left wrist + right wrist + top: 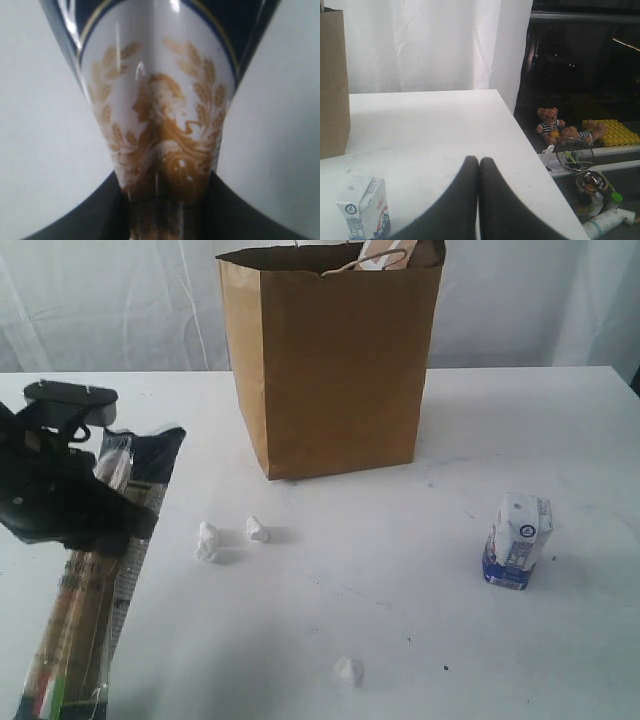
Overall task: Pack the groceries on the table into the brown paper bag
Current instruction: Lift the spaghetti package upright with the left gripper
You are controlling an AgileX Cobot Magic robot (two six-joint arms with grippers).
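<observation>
The long spaghetti packet (100, 580) (160, 100), dark blue with a gold emblem, runs lengthwise at the far left of the table (400, 620). My left gripper (120, 522) (167, 210) is shut on it, one black finger on each side of its narrow middle. The tall brown paper bag (335, 370) (332, 85) stands upright at the back centre, well right of that gripper. A small white-blue carton (518, 540) (365, 207) stands upright at the right. My right gripper (479, 162) is shut and empty, over the table beside the carton; the exterior view does not show it.
Three small white crumpled bits (208, 542) (257, 530) (348, 671) lie in front of the bag. Something pale sticks out of the bag's top (385, 258). The table's right edge (535, 150) drops to a lower surface with teddy bears (549, 122) and clutter.
</observation>
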